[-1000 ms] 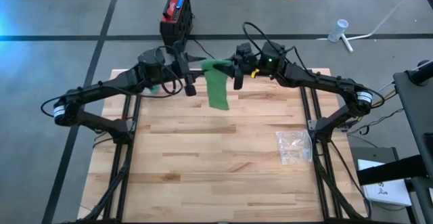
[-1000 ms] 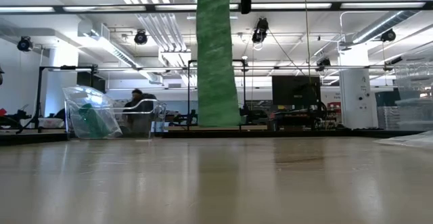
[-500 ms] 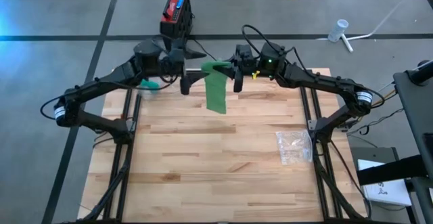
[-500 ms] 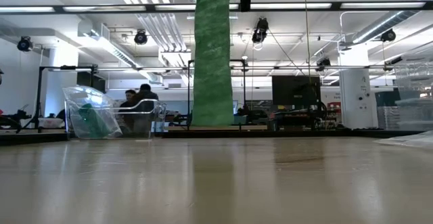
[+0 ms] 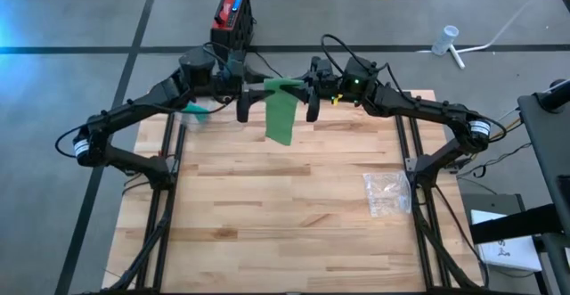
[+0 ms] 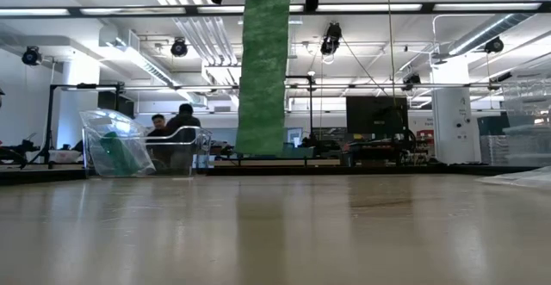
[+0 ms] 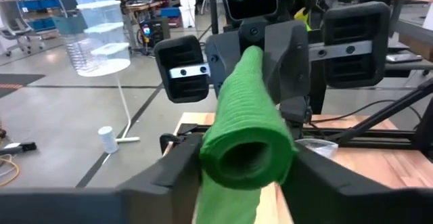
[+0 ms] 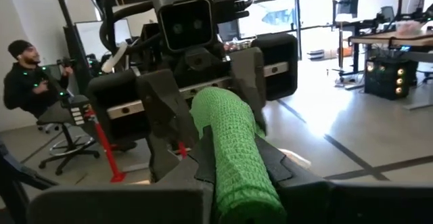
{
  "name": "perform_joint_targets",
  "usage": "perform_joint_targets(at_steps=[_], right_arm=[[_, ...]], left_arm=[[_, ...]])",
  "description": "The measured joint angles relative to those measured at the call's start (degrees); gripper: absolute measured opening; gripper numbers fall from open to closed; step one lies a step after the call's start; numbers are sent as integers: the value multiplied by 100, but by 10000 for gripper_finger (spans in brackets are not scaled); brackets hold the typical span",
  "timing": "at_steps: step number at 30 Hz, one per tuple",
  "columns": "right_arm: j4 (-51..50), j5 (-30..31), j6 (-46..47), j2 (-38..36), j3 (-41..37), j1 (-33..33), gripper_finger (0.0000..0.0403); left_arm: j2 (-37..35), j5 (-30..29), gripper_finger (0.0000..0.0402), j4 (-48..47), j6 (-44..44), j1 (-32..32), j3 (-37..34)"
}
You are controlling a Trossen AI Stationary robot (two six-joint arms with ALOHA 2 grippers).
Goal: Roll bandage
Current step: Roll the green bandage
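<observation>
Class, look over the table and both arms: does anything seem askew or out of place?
Mostly tidy. The green bandage roll is held by the right gripper above the wooden table, and its loose tail hangs slightly slanted rather than plumb.

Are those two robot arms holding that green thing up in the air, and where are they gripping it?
Only the right one is. The green bandage is held at its rolled top, one end in the right gripper, the left still open around the other; its loose tail hangs free.

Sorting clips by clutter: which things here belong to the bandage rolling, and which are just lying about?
In the job:
- green bandage, rolled end held in the air, tail hanging
- left gripper open around one end
- right gripper on the other end

Lying about:
- clear plastic bag
- clear container
- red and black box on the floor
</observation>
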Motion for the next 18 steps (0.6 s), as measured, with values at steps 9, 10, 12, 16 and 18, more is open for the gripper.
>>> perform_joint_targets(at_steps=[9,10,12,16,18], right_arm=[[-7,100,-88,0,-9,24,32],[-5,103,-90,0,-11,24,32],[-3,92,-91,0,-13,28,32],[61,91,-105,0,-13,28,32],[94,103,-107,0,-17,28,32]], left_arm=[[-7,165,19,-15,106,15,-35],[-7,247,19,-19,108,16,-35],[-13,281,38,-26,124,15,-37],[-24,315,143,112,267,13,-42],[-5,336,201,285,262,11,-44]])
